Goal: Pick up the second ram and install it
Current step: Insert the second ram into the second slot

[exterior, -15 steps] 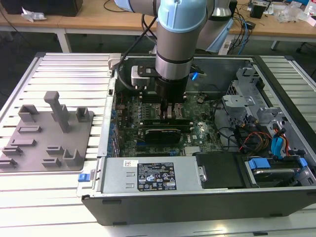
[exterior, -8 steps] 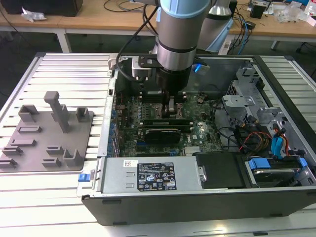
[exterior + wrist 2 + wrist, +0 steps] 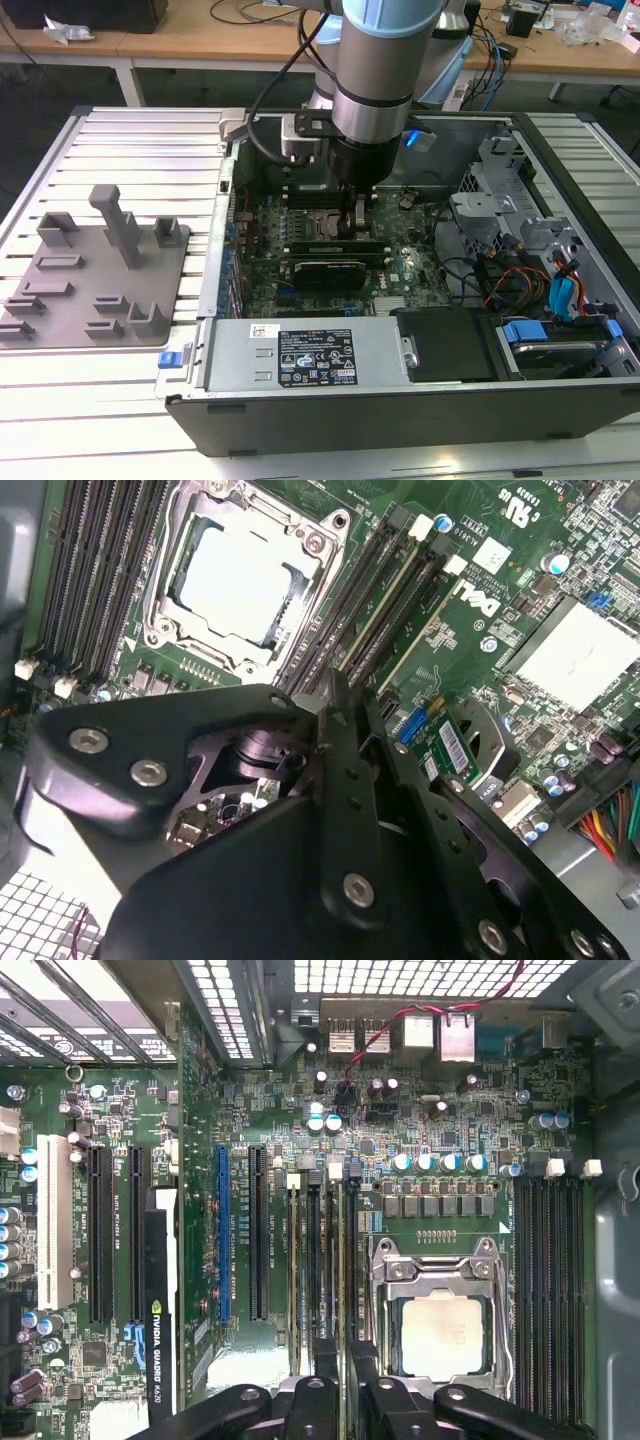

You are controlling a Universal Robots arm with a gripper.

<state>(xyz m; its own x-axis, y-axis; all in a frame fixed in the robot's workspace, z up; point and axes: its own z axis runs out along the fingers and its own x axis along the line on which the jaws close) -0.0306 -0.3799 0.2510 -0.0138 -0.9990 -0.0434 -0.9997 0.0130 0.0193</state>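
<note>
A robotics lab: an opened computer case on a slatted metal worktable, cable-strewn wooden benches at twelve o'clock.

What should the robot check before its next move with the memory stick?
1. Is the gripper above the memory slots, beside the CPU socket: ok.
2. Is the second ram at the gripper: ok.
3. Is the stick held firmly: cannot tell.
4. Is the stick lined up with one slot: cannot tell.
5. Is the computer case open: ok.
</note>
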